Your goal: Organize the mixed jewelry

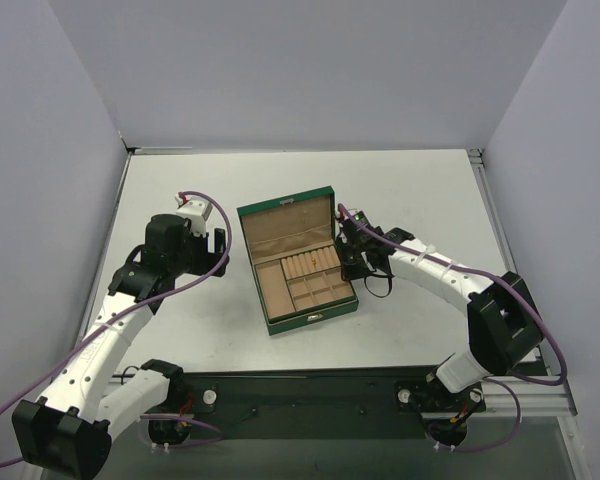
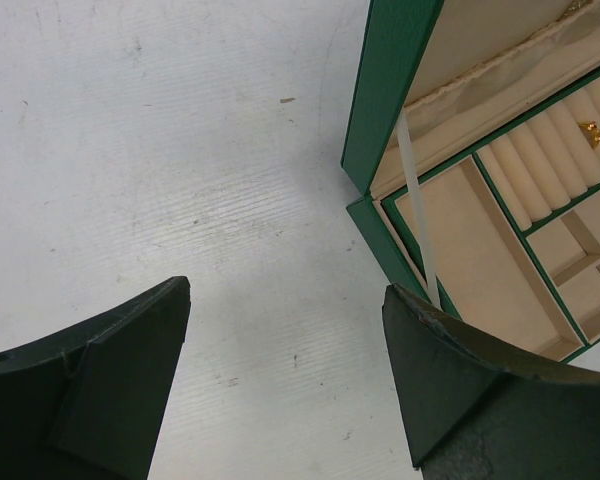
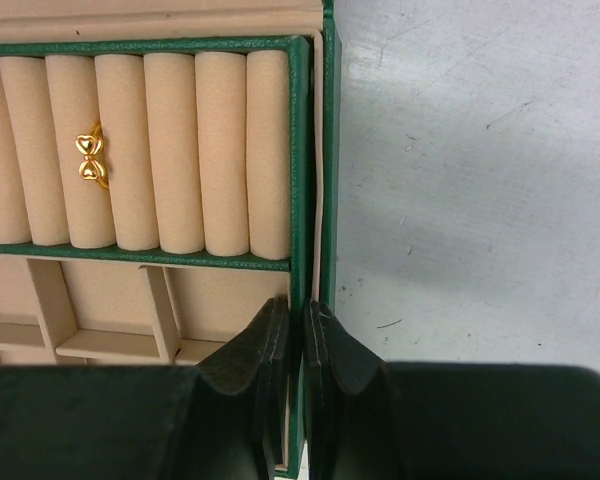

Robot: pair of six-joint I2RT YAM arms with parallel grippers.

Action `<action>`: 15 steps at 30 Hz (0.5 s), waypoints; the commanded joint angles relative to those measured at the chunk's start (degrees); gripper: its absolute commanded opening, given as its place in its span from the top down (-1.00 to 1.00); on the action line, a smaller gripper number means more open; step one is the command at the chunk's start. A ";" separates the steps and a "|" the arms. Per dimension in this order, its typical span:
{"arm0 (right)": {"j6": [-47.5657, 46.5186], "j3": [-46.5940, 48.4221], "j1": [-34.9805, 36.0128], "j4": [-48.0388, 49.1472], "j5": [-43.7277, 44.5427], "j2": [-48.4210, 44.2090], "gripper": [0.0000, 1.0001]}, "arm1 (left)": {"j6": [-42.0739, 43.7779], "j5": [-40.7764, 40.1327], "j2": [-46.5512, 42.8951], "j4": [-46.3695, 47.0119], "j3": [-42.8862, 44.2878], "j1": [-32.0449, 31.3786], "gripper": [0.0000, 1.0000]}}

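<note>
The green box [image 1: 328,310] stands open at mid table, its lid [image 1: 286,208] leaning back. A tan-gold ring [image 3: 90,160] with a bow top is pushed between the tan ring rolls of the small green tray [image 3: 298,120] inside the box. The ring also shows in the left wrist view [image 2: 592,132]. My right gripper [image 3: 302,312] is shut on the tray's right wall, one finger inside a compartment and one outside. It sits at the box's right side [image 1: 353,262]. My left gripper [image 2: 288,290] is open and empty over bare table left of the box [image 1: 218,243]. Bangle and chain are out of view.
A pale ribbon stay [image 2: 417,200] joins the lid to the box's base. Several tan compartments [image 2: 490,260] in the box hold nothing that I can see. Purple walls close in the table on three sides. White table [image 1: 420,190] surrounds the box.
</note>
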 commanded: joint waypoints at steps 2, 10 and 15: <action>1.10 0.42 0.51 0.23 0.50 2.58 1.00 | 0.46 0.70 0.01 1.76 0.36 0.27 -0.75; 1.10 0.42 0.86 -0.39 1.73 2.76 0.85 | 0.46 0.62 0.01 1.76 0.36 0.27 -0.75; 0.93 0.42 0.95 -0.74 2.43 2.59 0.69 | 0.46 0.53 0.19 1.76 0.36 0.27 -0.75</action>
